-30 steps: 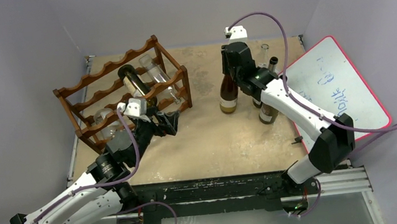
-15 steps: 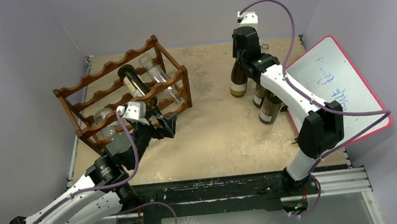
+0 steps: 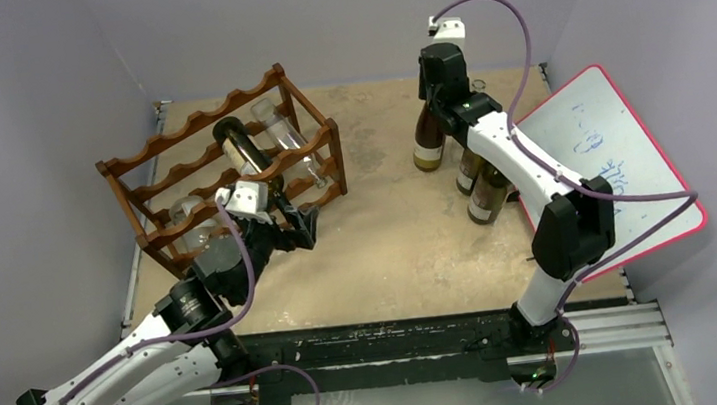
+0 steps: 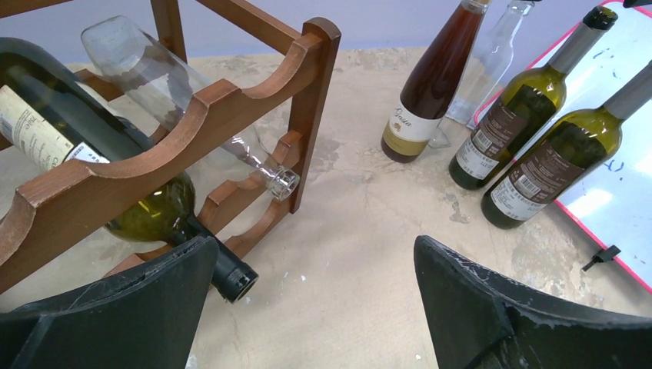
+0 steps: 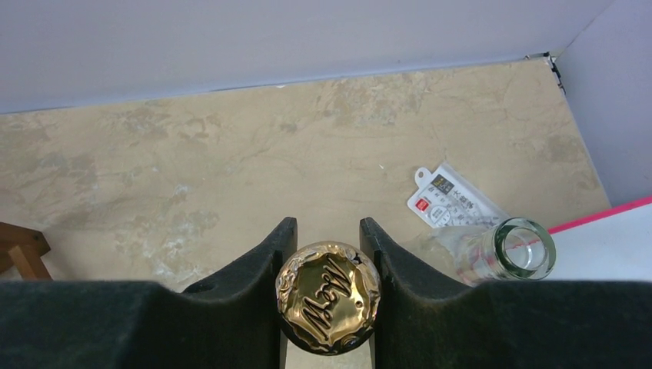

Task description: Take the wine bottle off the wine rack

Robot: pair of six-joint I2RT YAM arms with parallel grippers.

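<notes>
gold cap (image 5: 328,297) of the amber glass bottle (image 4: 427,92) is pinched in the right gripper (image 5: 327,240), left gripper (image 4: 314,247) spread beside the reddish-brown wooden wine rack (image 4: 231,108).

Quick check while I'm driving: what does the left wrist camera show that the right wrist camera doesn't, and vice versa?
Only left wrist: a dark green glass wine bottle and a clear glass bottle lying in the reddish-brown wooden wine rack. Only right wrist: a crinkled gold foil bottle cap clamped between the jaws of the right gripper, and a small white printed packet. Both: the tan mottled tabletop, an upright clear glass bottle and the red-edged whiteboard.
</notes>
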